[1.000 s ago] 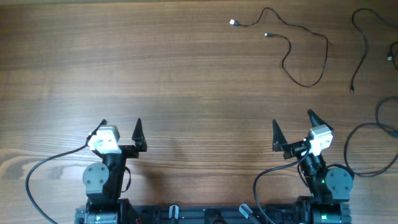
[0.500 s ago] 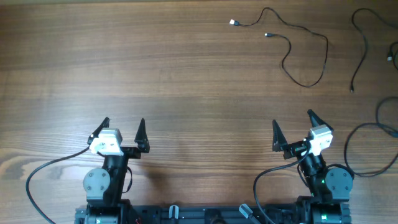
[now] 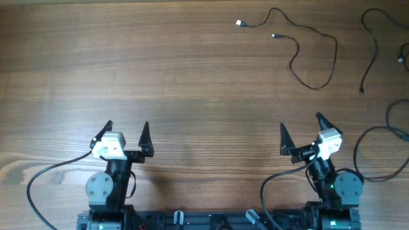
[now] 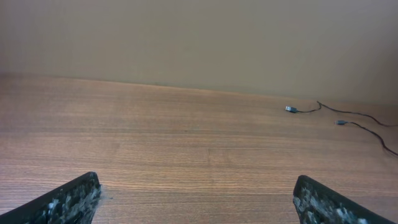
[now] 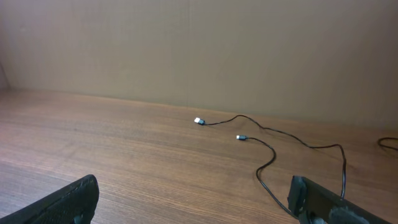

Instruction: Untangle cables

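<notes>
The cables lie at the table's far right. One thin black cable (image 3: 335, 57) loops there, with a pale plug (image 3: 238, 23) at one end and a small dark plug (image 3: 275, 36) at the other. A second thin cord (image 3: 363, 89) lies apart, nearer the right edge. My left gripper (image 3: 126, 128) and right gripper (image 3: 300, 122) hover near the front edge, both open and empty, far from the cords. The left wrist view shows the left gripper (image 4: 196, 186) and the pale plug (image 4: 290, 109) in the distance. From the right gripper (image 5: 194, 186), the wrist view shows both plugs (image 5: 198, 121).
A thicker black wire (image 3: 383, 129) curves along the right edge near the right arm. The arm bases (image 3: 105, 188) stand at the front edge, each with its own wire looping on the wood. Bare wooden table (image 3: 160, 70) spreads on the left and in the middle.
The left gripper shifted slightly and straightened between the earliest frame and now. The right arm and the cables have not moved.
</notes>
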Controlling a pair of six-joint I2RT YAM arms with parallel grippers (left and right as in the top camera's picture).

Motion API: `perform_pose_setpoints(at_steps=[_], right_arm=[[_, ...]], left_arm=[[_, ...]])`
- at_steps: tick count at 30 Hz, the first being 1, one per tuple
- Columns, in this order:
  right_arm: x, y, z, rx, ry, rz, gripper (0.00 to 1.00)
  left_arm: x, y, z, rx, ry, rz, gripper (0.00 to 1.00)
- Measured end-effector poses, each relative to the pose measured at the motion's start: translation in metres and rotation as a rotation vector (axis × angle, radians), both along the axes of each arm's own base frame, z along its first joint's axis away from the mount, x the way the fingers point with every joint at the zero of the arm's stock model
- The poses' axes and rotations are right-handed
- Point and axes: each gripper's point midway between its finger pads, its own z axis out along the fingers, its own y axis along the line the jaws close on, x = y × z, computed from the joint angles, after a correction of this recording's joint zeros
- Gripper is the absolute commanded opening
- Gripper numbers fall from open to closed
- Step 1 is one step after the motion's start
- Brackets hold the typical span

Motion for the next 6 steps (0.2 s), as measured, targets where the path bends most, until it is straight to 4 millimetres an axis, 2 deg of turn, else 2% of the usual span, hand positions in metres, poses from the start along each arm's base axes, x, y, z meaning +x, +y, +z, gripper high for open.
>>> perform_pose_setpoints(at_steps=[6], right_arm=[[0.0,0.0,0.0,0.0,0.0,0.0,1.0]], left_arm=[[0.0,0.0001,0.0,0.0,0.0,0.0,1.0]])
